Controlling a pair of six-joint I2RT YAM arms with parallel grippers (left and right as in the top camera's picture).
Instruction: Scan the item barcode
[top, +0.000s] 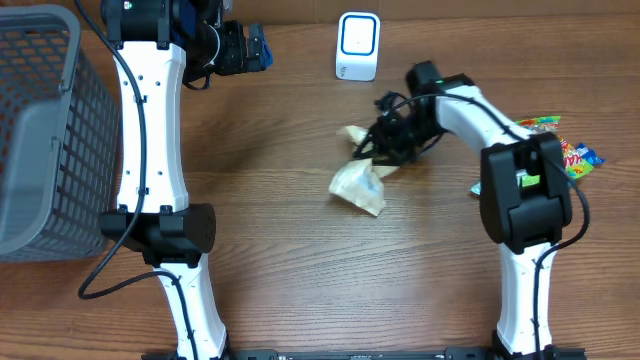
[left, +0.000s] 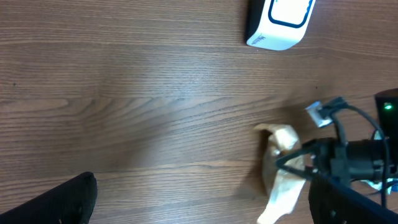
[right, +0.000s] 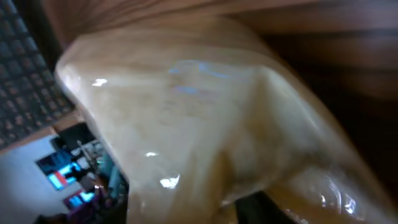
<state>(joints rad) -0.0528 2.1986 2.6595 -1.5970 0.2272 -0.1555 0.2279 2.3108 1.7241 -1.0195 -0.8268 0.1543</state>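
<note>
Left gripper: mine, spread wide, empty, near table's far edge. Right gripper: against clear-wrapped beige packet mid-table; cannot tell my grip. Scanner at far edge.

A mock shop checkout in a lab — white scanner on the wood desk beyond the right hand, mesh basket left of the left hand.

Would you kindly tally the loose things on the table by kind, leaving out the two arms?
Grey basket: 1
White scanner: 1
Packets: 3 (beige packet, two colourful packets)
Total: 5
</note>
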